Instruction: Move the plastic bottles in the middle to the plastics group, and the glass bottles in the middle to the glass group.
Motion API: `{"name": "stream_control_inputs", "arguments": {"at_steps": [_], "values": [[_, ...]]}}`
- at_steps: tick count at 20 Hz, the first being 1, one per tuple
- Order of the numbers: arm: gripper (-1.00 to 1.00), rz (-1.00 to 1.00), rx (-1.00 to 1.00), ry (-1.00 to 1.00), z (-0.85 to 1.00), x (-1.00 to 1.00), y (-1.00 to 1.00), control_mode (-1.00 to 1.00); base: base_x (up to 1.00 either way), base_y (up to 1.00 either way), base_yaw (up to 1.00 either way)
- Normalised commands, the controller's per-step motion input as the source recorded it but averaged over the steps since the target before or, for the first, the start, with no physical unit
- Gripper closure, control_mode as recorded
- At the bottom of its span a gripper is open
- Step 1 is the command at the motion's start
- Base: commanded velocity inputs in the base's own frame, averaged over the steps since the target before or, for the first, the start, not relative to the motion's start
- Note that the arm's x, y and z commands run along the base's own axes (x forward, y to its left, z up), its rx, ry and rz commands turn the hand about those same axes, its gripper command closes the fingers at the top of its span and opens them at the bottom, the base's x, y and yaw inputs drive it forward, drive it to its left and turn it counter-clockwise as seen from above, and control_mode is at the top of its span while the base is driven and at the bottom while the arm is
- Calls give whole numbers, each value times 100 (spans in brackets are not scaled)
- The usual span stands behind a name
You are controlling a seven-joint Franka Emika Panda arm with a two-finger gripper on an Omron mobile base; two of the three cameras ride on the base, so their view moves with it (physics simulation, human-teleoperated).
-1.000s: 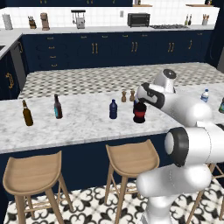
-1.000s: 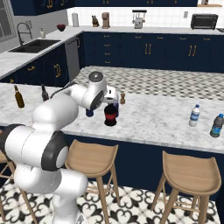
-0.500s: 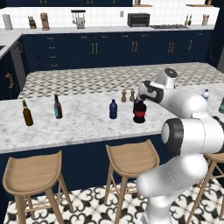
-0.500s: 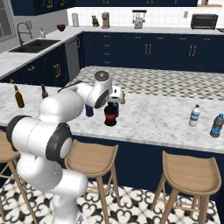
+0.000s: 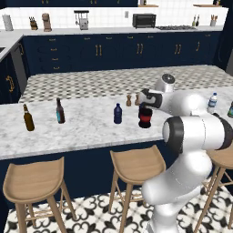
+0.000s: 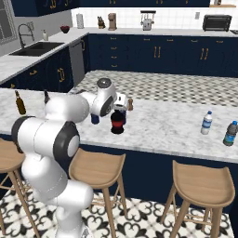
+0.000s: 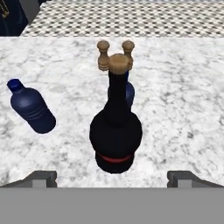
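pincer (image 7: 112, 177) wide, above black bottle (image 7: 115, 135) | blue bottle (image 7: 31, 109) beside | wooden shakers (image 7: 115, 53) behind

Two small wooden shakers (image 7: 115, 54) stand close together on the marble counter (image 5: 82, 132).

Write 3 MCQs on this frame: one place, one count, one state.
1. The dark blue bottle stands where?
A. on a stool
B. on the marble counter
C. in the sink

2. How many wooden stools show in the left base view?
A. three
B. five
C. none

3. The black bottle with the red band is:
A. lying down
B. upright, ungripped
C. lifted

Key: B, it stands beside the black bottle on the counter; A, two stools and one partly behind the arm; B, the gripper is open, fingertips wide of it.
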Motion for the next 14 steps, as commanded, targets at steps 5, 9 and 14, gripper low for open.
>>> {"name": "stream_control_inputs", "arguments": {"at_steps": [5, 9, 14], "values": [[-100, 0, 0, 0, -2, 32, -5, -100, 0, 0, 0], [-100, 0, 0, 0, -13, 24, -1, -100, 0, 0, 0], [-100, 0, 0, 3, -29, 18, -7, -100, 0, 0, 0]]}}
